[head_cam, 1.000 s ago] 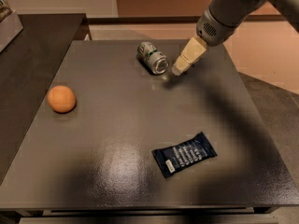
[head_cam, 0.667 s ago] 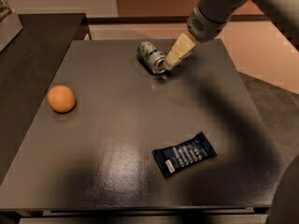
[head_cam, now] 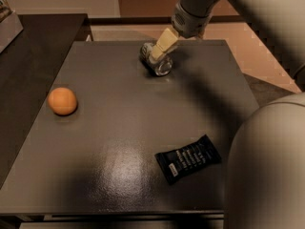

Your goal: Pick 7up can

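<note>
The 7up can (head_cam: 160,66) is a small silvery-grey can lying on its side at the far middle of the dark table (head_cam: 119,142), its shiny round end facing the camera. My gripper (head_cam: 161,46) comes down from the upper right on the pale arm (head_cam: 195,11) and sits right over the can's top, covering part of it. Whether it touches the can cannot be told.
An orange fruit (head_cam: 62,100) lies at the table's left side. A black snack wrapper (head_cam: 188,158) lies near the front right. A large pale part of the robot (head_cam: 267,166) fills the lower right corner. A dark counter (head_cam: 33,42) adjoins on the left.
My gripper has moved left from beside the can's right side to directly over the can. The can, fruit and wrapper have stayed in place.
</note>
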### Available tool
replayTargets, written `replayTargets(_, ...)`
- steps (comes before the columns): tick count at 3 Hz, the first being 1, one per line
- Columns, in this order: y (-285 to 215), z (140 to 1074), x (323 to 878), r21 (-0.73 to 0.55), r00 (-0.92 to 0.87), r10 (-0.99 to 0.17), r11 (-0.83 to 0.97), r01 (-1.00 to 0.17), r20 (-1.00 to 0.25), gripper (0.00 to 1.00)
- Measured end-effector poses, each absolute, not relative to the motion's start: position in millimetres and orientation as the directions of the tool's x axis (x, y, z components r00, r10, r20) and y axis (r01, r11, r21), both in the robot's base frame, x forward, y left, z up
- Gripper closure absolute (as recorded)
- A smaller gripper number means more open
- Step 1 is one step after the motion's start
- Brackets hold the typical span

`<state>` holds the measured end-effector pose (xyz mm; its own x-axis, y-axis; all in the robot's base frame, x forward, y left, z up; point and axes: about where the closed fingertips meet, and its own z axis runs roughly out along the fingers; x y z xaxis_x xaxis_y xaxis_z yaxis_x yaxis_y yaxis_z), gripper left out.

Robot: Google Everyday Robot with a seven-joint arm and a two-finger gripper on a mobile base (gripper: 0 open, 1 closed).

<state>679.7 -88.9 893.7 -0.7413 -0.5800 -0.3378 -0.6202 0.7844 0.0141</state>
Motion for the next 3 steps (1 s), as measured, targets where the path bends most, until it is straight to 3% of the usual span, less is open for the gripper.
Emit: replayTargets(3, -40.3, 873.1, 700.2, 0.008, -0.788, -0.569, 0.810, -0.587, -0.237, 0.00)
